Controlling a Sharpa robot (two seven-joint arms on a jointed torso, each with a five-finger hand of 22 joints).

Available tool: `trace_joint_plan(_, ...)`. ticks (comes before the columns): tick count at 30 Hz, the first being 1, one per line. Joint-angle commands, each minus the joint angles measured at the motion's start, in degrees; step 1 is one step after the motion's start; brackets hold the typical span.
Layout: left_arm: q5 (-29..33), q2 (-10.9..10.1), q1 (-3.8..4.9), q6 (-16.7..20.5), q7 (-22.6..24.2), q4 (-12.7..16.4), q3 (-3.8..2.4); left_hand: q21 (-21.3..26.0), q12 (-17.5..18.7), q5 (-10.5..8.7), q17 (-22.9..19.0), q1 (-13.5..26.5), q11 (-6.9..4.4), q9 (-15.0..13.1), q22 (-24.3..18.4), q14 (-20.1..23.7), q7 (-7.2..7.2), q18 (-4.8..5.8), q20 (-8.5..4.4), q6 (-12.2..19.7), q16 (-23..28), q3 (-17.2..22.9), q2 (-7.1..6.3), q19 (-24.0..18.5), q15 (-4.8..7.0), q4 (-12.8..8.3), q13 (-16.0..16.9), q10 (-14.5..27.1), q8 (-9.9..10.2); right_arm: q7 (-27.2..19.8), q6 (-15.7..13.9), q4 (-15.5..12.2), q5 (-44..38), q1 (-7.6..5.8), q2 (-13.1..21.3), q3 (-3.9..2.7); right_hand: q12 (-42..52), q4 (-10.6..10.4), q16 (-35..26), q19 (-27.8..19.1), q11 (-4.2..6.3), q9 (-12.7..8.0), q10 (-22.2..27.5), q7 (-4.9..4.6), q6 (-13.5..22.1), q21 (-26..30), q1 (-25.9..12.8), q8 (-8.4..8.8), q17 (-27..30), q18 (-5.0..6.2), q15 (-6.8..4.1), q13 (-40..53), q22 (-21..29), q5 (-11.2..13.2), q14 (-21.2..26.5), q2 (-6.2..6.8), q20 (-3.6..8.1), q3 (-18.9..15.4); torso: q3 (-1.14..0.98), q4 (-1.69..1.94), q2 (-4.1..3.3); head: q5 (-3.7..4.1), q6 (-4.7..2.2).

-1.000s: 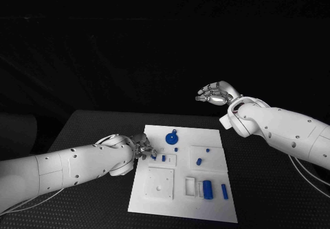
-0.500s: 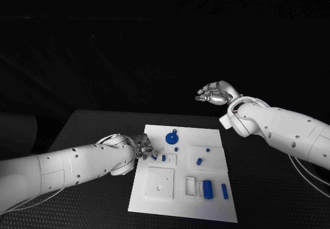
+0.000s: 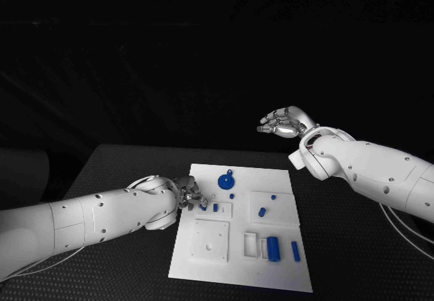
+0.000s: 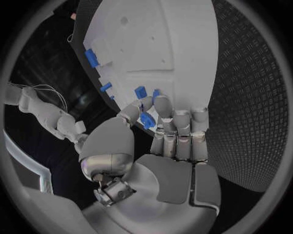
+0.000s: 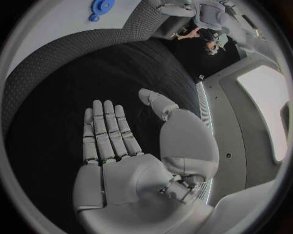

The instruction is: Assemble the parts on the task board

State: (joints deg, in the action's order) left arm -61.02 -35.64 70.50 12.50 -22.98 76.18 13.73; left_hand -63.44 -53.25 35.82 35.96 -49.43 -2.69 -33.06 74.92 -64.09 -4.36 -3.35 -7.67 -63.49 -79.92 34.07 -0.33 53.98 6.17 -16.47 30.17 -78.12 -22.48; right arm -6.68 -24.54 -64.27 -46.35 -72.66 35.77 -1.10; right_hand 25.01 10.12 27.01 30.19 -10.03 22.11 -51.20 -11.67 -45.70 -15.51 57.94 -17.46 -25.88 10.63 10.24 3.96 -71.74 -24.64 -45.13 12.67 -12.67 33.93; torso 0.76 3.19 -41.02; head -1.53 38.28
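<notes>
The white task board [image 3: 210, 263] lies in the middle of the black table. My left hand [image 3: 188, 195] is at the board's left edge and pinches a small blue part [image 4: 147, 120] between thumb and fingers, just above the board [image 4: 177, 44]. A round blue disc [image 3: 226, 182] sits near the board's far end. A blue block [image 3: 272, 248] and a blue bar [image 3: 295, 251] stand in the near right area. My right hand [image 3: 283, 122] is raised beyond the board's far right corner, and its fingers [image 5: 105, 131] are stretched out with nothing in them.
Small blue pieces [image 3: 261, 212] [image 3: 215, 207] lie around the board's middle, beside raised white square frames [image 3: 212, 241]. More blue parts [image 4: 91, 57] [image 4: 105, 87] show in the left wrist view. The disc [image 5: 101, 7] appears far from my right hand. Black table [image 3: 118, 182] surrounds the board.
</notes>
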Motion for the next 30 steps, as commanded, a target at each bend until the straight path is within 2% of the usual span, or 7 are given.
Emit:
trace_joint_plan(1, -0.4, 0.1, -0.14, -1.7, 0.1, 0.1, 0.07, -0.2, -0.3, 0.07, 0.1, -0.2, -3.54, -8.5, 0.3, -3.7, 4.73, -0.66, -6.90, -6.8, -0.2, 0.3, 0.32, 0.5, 4.12, 0.0, 0.1, -3.2, -2.3, -0.3, 0.4, 0.0, -0.1, 0.02, -0.1, -0.01, -0.3, -0.2, 0.0, -0.3, -0.02, -0.1, 0.2, -0.55, 0.5, 0.3, -0.1, -0.29, 0.1, -0.48, 0.08, 0.0, -0.1, -0.3, 0.3, -0.10, 0.02, -0.2, 0.01, 0.03, -0.01, -0.04, 0.06)
trace_joint_plan(11, -0.6, 0.0, -0.15, -1.5, -0.2, 0.0, 0.07, -0.3, -0.4, 0.09, 0.1, -0.4, -3.56, -8.6, 0.3, -3.7, 4.75, -0.67, -6.91, -6.8, -0.3, 0.4, 0.37, 0.5, 4.12, -0.1, 0.2, -3.1, -2.3, -0.3, 0.4, 0.0, -0.1, 0.04, -0.1, -0.01, -0.3, -0.2, 0.0, -0.3, -0.02, -0.1, 0.2, -0.55, 0.5, 0.3, -0.1, -0.29, 0.1, -0.49, 0.09, 0.0, -0.1, -0.3, 0.3, -0.10, 0.01, -0.2, 0.07, 0.03, -0.02, -0.11, 0.09)
trace_joint_plan(17, -1.1, 0.1, -0.15, -1.7, -0.5, -0.1, 0.07, -0.3, -0.5, -0.28, 0.2, -0.3, -3.59, -8.7, 0.4, -3.6, 4.73, -0.63, -6.89, -6.7, -0.4, 0.5, 0.87, 0.5, 4.11, 0.0, 0.2, -3.0, -2.2, -0.3, 0.4, 0.0, -0.1, 0.05, -0.1, -0.01, -0.3, -0.2, 0.0, -0.3, -0.03, -0.1, 0.2, -0.55, 0.5, 0.4, -0.1, -0.30, 0.1, -0.49, 0.10, 0.0, -0.2, -0.3, 0.3, -0.11, 0.01, -0.2, 0.06, 0.06, 0.00, -0.10, 0.05)
trace_joint_plan(30, -2.1, 0.0, -0.15, -2.7, -1.3, -0.3, 0.06, -0.3, -0.6, -0.31, 0.2, -0.4, -3.63, -8.8, 0.4, -3.6, 4.76, -0.64, -6.90, -6.7, -0.4, 0.5, 0.99, 0.5, 4.10, -0.1, 0.3, -2.9, -2.2, -0.3, 0.5, 0.1, -0.1, 0.05, -0.1, -0.01, -0.3, -0.2, 0.0, -0.3, -0.03, -0.1, 0.2, -0.56, 0.5, 0.4, -0.1, -0.31, 0.1, -0.49, 0.11, 0.0, -0.2, -0.4, 0.3, -0.11, 0.01, -0.2, 0.01, 0.00, -0.02, -0.26, 0.12)
